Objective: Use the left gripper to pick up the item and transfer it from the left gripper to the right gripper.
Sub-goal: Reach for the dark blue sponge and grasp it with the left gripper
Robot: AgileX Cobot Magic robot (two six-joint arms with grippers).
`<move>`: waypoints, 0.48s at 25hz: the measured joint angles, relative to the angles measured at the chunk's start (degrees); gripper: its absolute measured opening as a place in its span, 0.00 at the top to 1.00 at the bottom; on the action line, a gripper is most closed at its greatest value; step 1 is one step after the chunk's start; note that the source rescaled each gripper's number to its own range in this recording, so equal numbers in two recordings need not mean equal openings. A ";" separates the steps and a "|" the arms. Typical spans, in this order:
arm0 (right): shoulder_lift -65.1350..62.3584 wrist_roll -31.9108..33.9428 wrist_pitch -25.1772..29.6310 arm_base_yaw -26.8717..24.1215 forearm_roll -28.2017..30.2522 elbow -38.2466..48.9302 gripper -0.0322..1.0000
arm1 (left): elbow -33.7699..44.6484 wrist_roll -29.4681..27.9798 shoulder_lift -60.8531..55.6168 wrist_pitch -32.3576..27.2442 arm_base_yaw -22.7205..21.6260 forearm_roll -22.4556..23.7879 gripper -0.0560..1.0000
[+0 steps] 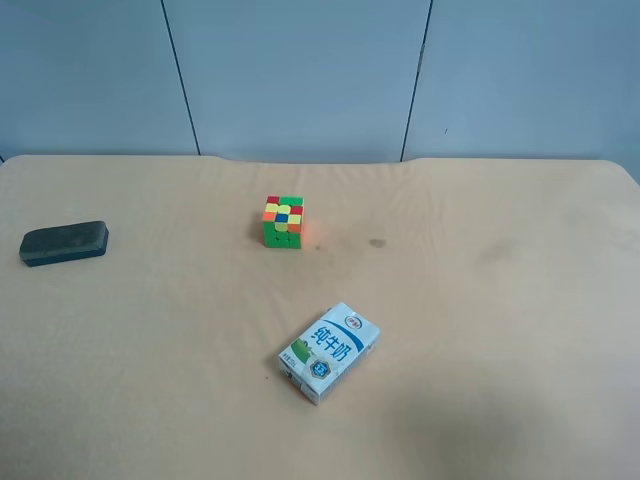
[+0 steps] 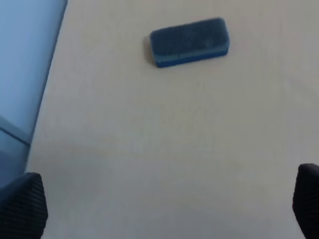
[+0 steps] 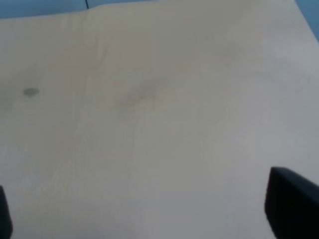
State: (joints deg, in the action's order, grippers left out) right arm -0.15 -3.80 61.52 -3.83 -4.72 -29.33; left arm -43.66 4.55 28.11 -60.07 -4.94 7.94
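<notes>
The item, a flat dark oblong block (image 1: 64,243), lies on the tan table at the far left of the exterior high view. It also shows in the left wrist view (image 2: 189,41), lying flat, well ahead of my left gripper (image 2: 164,206). That gripper's jaws stand wide apart and empty, and only its two black fingertips (image 2: 24,205) show. My right gripper (image 3: 149,214) is open and empty over bare table, with only its fingertips (image 3: 291,201) showing at the frame's edges. Neither arm shows in the exterior high view.
A multicoloured puzzle cube (image 1: 283,221) stands near the table's middle. A white-blue-green milk carton (image 1: 329,351) lies in front of it. A blue-grey wall (image 1: 300,70) runs behind the table. The table's edge (image 2: 47,94) is close to the item.
</notes>
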 joint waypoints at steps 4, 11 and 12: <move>0.00 0.00 0.00 0.00 0.00 0.00 0.00 | -8.06 8.89 16.21 1.66 0.00 -4.54 0.00; 0.00 0.00 0.00 0.00 0.00 0.00 0.00 | -16.78 25.12 44.27 4.89 4.50 -11.14 0.00; 0.00 0.00 0.00 0.00 0.00 0.00 0.00 | -17.67 27.12 47.27 5.20 4.94 -11.69 0.00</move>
State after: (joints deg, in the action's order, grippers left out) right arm -0.15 -3.80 61.52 -3.83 -4.72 -29.33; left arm -61.33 31.67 75.38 -54.87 0.00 -3.75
